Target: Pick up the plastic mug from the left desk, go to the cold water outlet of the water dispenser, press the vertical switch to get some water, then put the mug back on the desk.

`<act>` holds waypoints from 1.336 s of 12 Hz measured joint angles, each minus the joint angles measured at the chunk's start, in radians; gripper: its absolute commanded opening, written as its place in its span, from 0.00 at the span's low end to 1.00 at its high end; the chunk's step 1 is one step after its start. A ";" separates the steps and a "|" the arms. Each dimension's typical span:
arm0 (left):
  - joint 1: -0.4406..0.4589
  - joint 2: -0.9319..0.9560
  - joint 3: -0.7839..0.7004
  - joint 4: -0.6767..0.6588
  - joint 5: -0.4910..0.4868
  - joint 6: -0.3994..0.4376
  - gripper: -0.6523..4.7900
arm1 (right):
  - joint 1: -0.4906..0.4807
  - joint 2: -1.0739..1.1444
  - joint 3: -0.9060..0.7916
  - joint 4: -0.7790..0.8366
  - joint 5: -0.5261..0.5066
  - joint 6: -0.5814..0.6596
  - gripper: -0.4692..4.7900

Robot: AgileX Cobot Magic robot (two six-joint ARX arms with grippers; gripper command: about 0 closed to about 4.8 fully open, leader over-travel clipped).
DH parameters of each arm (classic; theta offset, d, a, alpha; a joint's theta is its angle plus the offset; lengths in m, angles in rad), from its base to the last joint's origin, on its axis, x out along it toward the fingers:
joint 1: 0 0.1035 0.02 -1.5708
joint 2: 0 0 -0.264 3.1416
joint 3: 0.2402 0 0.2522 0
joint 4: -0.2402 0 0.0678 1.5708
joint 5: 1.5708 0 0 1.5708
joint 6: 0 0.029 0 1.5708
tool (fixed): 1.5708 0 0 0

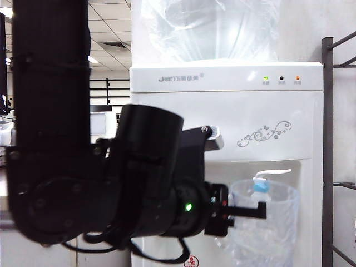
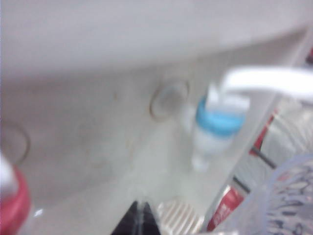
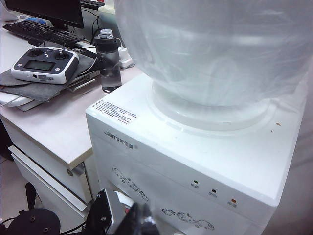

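Note:
The white water dispenser [image 1: 222, 122] [image 3: 195, 161] fills the exterior view. In its recess hangs the cold water outlet [image 1: 260, 190] [image 2: 219, 125] with its light blue collar, and the white vertical switch [image 1: 273, 173] [image 2: 269, 81] juts out above it. The clear rippled plastic mug [image 1: 267, 233] [image 2: 288, 196] is held up in the air at that tap, its rim about level with the collar. My left gripper [image 1: 260, 210] [image 2: 140, 211] is shut on the mug's near side, a thin clear strip between its black tips. My right gripper [image 3: 143, 215] hovers above the dispenser's front, shut and empty. The left desk [image 3: 54, 127] lies beside the dispenser.
A pink-red-collared tap [image 2: 12, 208] hangs beside the blue one. The clear jug [image 1: 208, 28] tops the dispenser. A dark metal rack [image 1: 328, 150] stands to its right. On the desk are a smoky bottle [image 3: 108, 61], a remote controller [image 3: 44, 66] and a keyboard [image 3: 36, 32].

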 measured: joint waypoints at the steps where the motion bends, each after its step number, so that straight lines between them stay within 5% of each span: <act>1: 0.000 0.000 0.014 -0.004 -0.001 0.002 0.11 | 0.000 0.000 0.000 0.000 0.000 0.000 0.09; 6: 0.000 0.075 0.128 -0.111 0.000 -0.039 0.11 | 0.000 0.000 0.000 0.000 0.000 0.000 0.09; 16: -0.002 0.129 0.172 -0.101 0.000 -0.092 0.11 | 0.000 -0.020 0.000 -0.001 0.015 0.000 0.09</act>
